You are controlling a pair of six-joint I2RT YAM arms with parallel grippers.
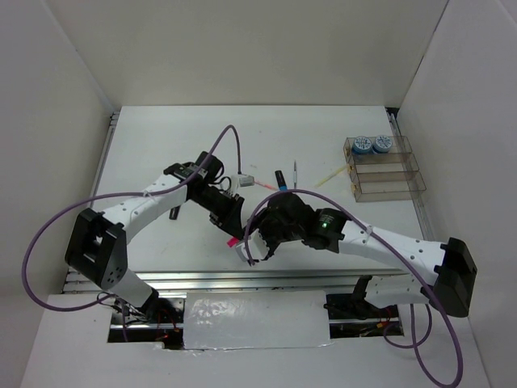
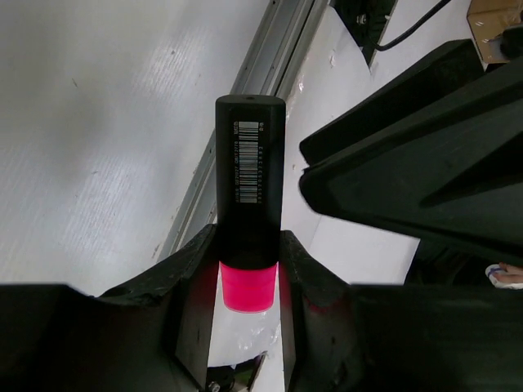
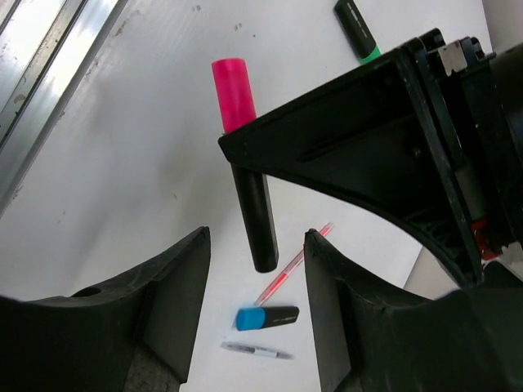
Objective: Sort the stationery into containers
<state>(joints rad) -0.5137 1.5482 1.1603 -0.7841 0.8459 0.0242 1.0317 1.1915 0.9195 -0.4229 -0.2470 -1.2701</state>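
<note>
White table (image 1: 161,145), seen from above: the left gripper (image 1: 233,236) holds a pink-capped highlighter (image 1: 233,241) near the front edge. The right gripper (image 1: 260,245) sits just beside it. A clear organiser tray (image 1: 388,190) stands well apart at the far right, with two tape rolls (image 1: 363,145) in its farthest compartment.

Left wrist view: both left fingers (image 2: 189,302) are clamped where the pink cap meets the black, barcoded barrel.

Right wrist view: the right fingers (image 3: 176,302) stand apart, gripping nothing; the highlighter's black end shows between them, contact unclear. Beyond it on the table lie a blue-capped highlighter (image 3: 265,317), a red-orange stick (image 3: 292,271), a silver pen (image 3: 257,351) and a green-capped highlighter (image 3: 359,31).
</note>
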